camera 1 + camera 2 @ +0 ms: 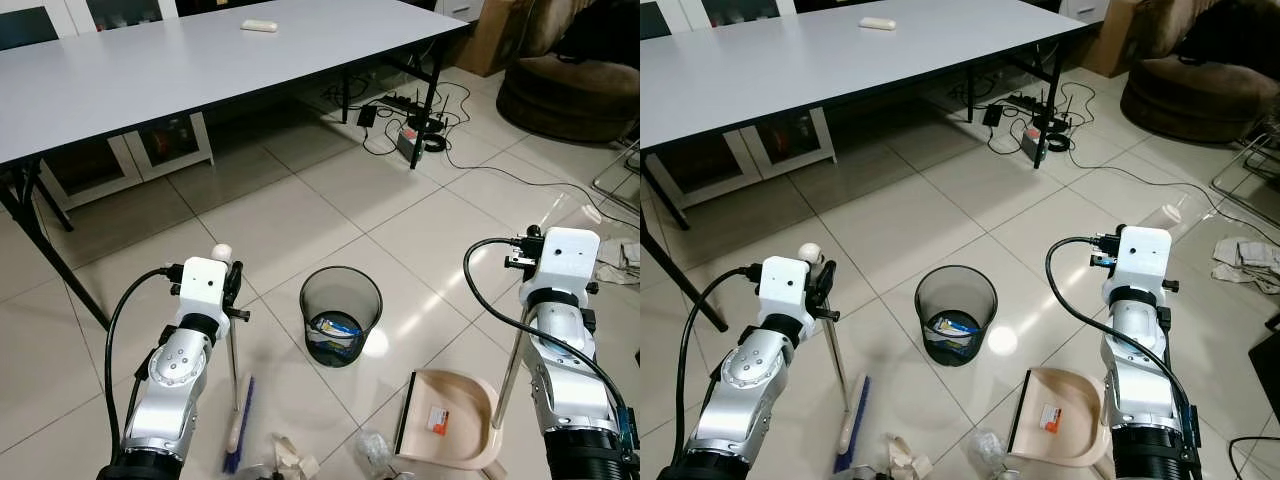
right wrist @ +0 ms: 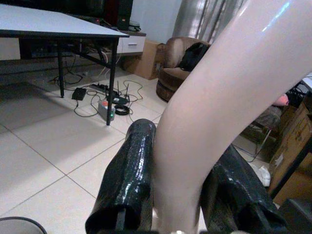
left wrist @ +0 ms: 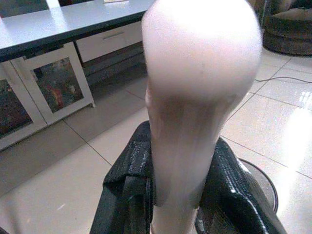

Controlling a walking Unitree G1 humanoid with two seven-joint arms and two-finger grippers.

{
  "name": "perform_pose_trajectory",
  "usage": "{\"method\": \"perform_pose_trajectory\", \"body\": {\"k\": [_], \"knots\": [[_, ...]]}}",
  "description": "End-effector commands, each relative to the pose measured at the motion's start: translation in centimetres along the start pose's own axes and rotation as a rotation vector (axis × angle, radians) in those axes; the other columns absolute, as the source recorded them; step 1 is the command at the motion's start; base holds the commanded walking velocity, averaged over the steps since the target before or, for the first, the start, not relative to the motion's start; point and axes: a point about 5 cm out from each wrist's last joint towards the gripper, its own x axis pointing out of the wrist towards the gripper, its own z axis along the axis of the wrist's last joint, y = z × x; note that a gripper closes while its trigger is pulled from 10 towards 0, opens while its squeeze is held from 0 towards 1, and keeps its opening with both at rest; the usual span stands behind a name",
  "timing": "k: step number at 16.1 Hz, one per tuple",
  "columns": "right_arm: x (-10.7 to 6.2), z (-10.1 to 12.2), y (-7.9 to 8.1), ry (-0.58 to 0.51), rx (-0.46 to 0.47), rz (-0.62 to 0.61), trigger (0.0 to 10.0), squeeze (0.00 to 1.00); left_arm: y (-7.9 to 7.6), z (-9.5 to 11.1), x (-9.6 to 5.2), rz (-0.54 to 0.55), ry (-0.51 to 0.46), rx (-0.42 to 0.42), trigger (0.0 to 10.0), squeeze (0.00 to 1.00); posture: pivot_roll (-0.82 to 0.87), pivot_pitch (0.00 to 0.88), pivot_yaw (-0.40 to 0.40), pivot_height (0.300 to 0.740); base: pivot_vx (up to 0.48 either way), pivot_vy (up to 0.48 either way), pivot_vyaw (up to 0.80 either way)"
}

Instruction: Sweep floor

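Crumpled paper scraps (image 1: 290, 457) litter the tiled floor between the light, stiff blue-bristled broom (image 1: 238, 420), pinched near its top by the left end effector (image 3: 180, 195), and the beige plastic dustpan (image 1: 447, 420), its smooth handle clamped by the right end effector (image 2: 183, 195).

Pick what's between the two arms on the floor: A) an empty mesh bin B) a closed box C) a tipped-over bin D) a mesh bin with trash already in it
D: the black mesh bin stands upright on the tiles, with blue and white litter visible at its bottom.
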Motion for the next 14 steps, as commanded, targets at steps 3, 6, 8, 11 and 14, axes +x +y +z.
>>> {"method": "perform_pose_trajectory", "body": {"k": [3,6,8,11,14], "knots": [[0.06,0.78,-0.33,-0.038,0.018,-0.021,10.0,0.0,0.04,1.07,0.35,-0.008,-0.039,0.018,10.0,0.0,-0.02,0.015,0.014,0.74,-0.27,0.0,0.0],[0.15,0.85,-0.19,-0.041,0.018,-0.015,10.0,0.0,-0.03,1.01,0.28,-0.012,-0.04,0.018,10.0,0.0,-0.02,0.008,0.013,0.74,-0.277,0.0,0.0],[0.13,0.84,-0.18,-0.041,0.017,-0.014,10.0,0.0,-0.05,1.01,0.29,-0.014,-0.04,0.019,10.0,0.0,-0.03,0.004,0.014,0.74,-0.277,0.0,0.0],[0.0,0.75,-0.27,-0.04,0.016,-0.017,10.0,0.0,-0.02,1.04,0.32,-0.017,-0.041,0.023,10.0,0.0,-0.03,0.0,0.018,0.74,-0.185,0.0,0.0],[-0.18,0.47,-0.61,-0.027,-0.001,-0.035,10.0,0.0,0.03,1.28,0.56,-0.009,-0.054,0.032,10.0,0.0,-0.03,0.0,0.019,0.74,0.0,0.0,0.0]]}}
